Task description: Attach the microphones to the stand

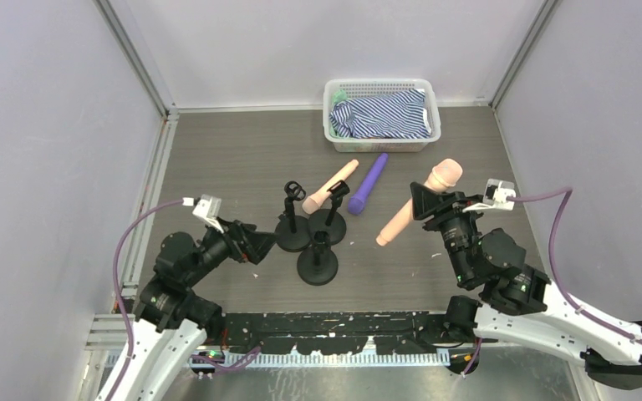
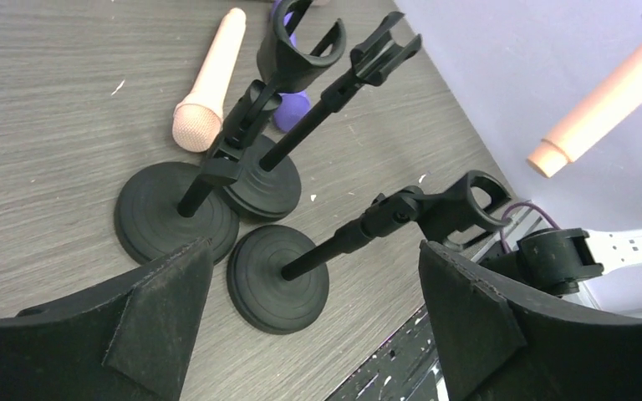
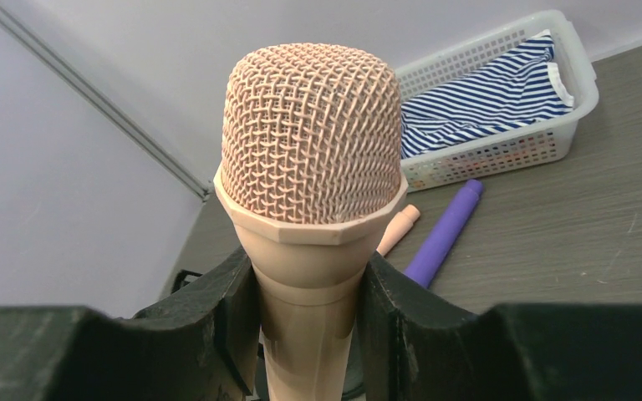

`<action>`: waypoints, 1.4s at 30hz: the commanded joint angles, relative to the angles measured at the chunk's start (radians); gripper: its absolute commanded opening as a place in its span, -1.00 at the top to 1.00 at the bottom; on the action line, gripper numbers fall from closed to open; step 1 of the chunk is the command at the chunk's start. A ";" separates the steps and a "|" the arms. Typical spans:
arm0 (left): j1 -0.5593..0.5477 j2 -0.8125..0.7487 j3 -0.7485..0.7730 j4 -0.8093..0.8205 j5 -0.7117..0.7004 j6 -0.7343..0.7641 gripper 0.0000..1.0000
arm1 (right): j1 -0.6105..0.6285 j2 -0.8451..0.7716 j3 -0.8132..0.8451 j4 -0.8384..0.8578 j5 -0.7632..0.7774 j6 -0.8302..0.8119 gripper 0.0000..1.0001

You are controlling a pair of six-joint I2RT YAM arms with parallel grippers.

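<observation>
One peach microphone (image 3: 311, 159) clamped in right gripper (image 1: 429, 201).

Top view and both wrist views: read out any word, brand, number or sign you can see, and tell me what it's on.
None can be read in any view.
held peach microphone: plain mesh and handle, no brand.
purple microphone, other peach microphone: unmarked.
stands: plain black.
basket and striped cloth: no label shows.
white box on the left wrist: too small to tell.
</observation>
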 commanded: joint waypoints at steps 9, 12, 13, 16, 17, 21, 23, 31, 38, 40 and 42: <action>-0.002 -0.106 -0.074 0.029 -0.042 0.010 -0.63 | 0.001 -0.066 -0.036 -0.048 0.035 0.003 0.98; -0.018 -0.073 -0.083 0.062 -0.082 0.022 -0.61 | 0.000 -0.070 -0.039 -0.056 0.036 0.010 0.98; -0.029 -0.061 -0.089 0.083 -0.093 0.025 -0.61 | 0.000 -0.071 -0.042 -0.058 0.037 0.012 0.98; -0.101 -0.007 -0.104 0.151 -0.129 0.038 -0.57 | 0.000 -0.073 -0.052 -0.056 0.041 0.014 0.98; -0.146 0.016 -0.104 0.166 -0.156 0.053 -0.55 | -0.001 -0.074 -0.055 -0.056 0.042 0.013 0.98; -0.415 0.089 -0.103 0.205 -0.373 0.162 -0.51 | -0.001 -0.075 -0.069 -0.045 0.047 0.006 0.98; -0.558 0.092 -0.114 0.226 -0.508 0.211 -0.51 | -0.001 -0.076 -0.074 -0.041 0.048 0.007 0.98; -0.813 0.281 -0.223 0.580 -0.632 0.347 -0.52 | 0.000 -0.092 -0.119 0.036 -0.049 -0.032 0.98; -0.841 0.500 -0.252 0.891 -0.761 0.488 -0.51 | 0.000 -0.102 -0.139 0.079 -0.179 -0.066 0.98; -0.841 0.520 -0.272 0.963 -0.798 0.506 -0.48 | -0.001 -0.105 -0.140 0.080 -0.197 -0.068 0.98; -0.842 0.537 -0.282 1.010 -0.813 0.522 -0.45 | 0.000 -0.108 -0.142 0.080 -0.208 -0.073 0.98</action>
